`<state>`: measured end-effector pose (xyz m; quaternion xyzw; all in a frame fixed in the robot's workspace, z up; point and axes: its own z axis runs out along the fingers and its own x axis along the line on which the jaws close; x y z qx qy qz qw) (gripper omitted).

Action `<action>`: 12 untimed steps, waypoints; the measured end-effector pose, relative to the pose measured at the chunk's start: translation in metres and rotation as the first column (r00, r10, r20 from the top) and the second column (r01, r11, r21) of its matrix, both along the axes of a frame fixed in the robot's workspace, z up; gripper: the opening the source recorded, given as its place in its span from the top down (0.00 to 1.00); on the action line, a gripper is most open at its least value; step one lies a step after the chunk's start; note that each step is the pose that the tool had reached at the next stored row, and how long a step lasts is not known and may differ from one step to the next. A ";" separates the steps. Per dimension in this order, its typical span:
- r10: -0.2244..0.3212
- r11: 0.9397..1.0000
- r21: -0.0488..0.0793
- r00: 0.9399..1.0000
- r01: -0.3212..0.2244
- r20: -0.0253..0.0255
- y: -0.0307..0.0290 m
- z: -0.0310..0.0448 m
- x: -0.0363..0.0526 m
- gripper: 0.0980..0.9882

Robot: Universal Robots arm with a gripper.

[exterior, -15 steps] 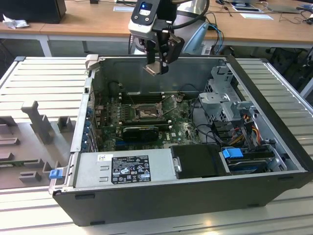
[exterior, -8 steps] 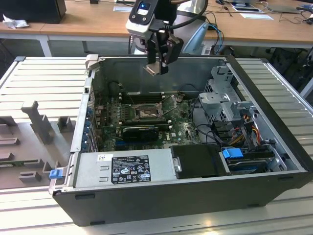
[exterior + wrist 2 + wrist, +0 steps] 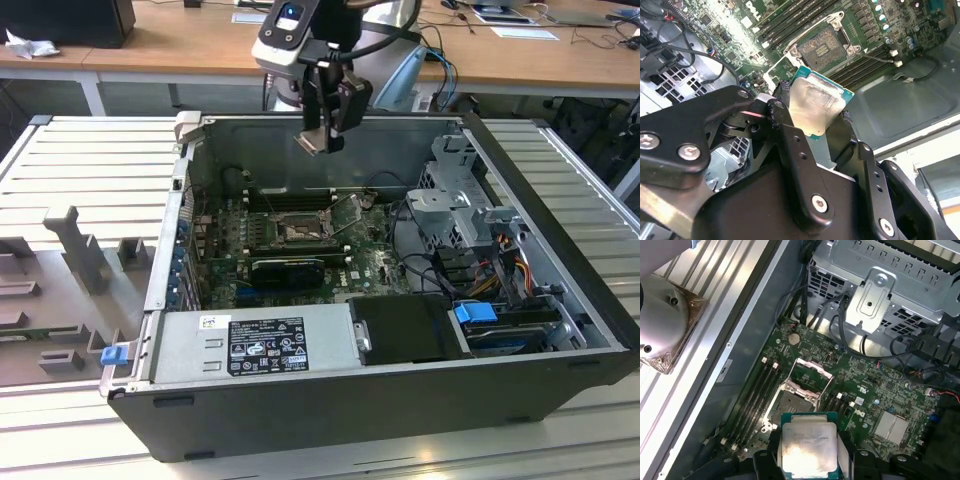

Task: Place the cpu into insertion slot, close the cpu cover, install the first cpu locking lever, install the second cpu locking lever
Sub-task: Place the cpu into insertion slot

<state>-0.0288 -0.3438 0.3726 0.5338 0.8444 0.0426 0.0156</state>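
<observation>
Remote check, single arm, one gripper [image 3: 323, 138].

Held item: one cpu [image 3: 815, 107]. I see its silver top plate and a green rim in both wrist views. Two black fingers [image 3: 789, 132] press on two opposite edges of it, so the jaws are clamped on the cpu, which sits tilted between them.

Position: in the exterior view the gripper hangs over the inside of the one open case [image 3: 400, 400], well above the board [image 3: 875, 390]. The cpu touches nothing but the fingers.

Socket area: one slot [image 3: 790, 404], its dull contact field bare. One cover [image 3: 811, 371], a thin metal frame with a cut-out middle, stands swung up at one edge of the slot and does not lie over it. In the first wrist view the cpu sits just beside the slot in the picture but is clear of it. Long memory slots run along two sides of the slot; I cannot count them reliably. I cannot make out the levers well enough to report on them.

Other contents, counted:
- One black graphics card [image 3: 288, 268], just beside the slot on the side towards the exterior camera.
- One labelled power supply [image 3: 260, 345] along the near wall.
- One perforated metal drive cage [image 3: 875, 295] with cables, at the exterior view's right.

The case rests on one ribbed grey table [image 3: 90, 160].
</observation>
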 end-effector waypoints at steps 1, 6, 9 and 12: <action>-0.012 1.000 0.000 1.000 0.012 0.000 0.0000 -0.0001 0.0000 0.52; -0.077 0.997 0.000 0.997 0.077 0.000 0.0000 -0.0009 0.0000 0.52; -0.103 0.995 0.000 0.995 0.103 0.000 0.0000 -0.0011 0.0000 0.52; -0.140 0.990 0.000 0.990 0.140 0.000 0.0000 -0.0014 0.0000 0.52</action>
